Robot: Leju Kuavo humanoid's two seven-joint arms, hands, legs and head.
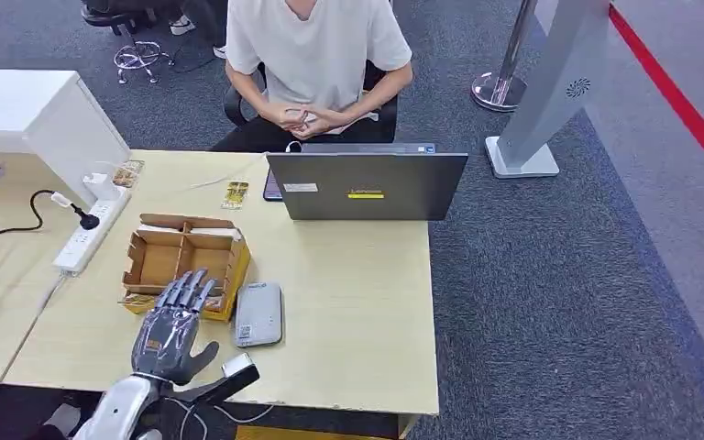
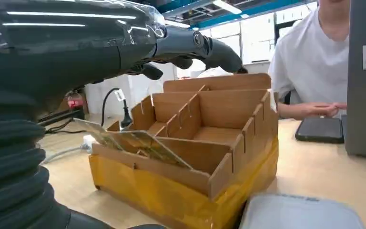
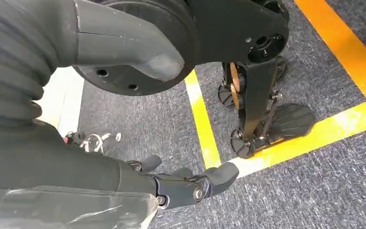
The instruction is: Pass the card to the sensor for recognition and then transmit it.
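Left hand (image 1: 176,323) hovers over the near edge of the compartmented brown cardboard box (image 1: 186,263) with yellow tape round its base; fingers extended and slightly spread, nothing held. In the left wrist view the fingertips (image 2: 221,53) reach above the box's near compartments without touching it.

Card (image 2: 138,143): a thin, printed, glossy card lying tilted in the box's near compartment, one edge resting on the cardboard wall.

Flat grey rectangular sensor unit (image 1: 258,313) lies on the light wooden tabletop (image 1: 357,312), just beside the box on the robot's right.

Right hand (image 3: 186,186) hangs down over dark grey carpet (image 3: 314,191) marked with yellow tape lines (image 3: 205,129); fingers loosely curled, nothing in them.

Beyond the box: grey laptop (image 1: 367,185), its lid back toward the robot, and a dark phone (image 2: 320,129) flat beside it. White power strip (image 1: 87,229) at the tabletop's left side. A person in a white T-shirt (image 1: 316,55) sits behind the laptop, hands clasped.
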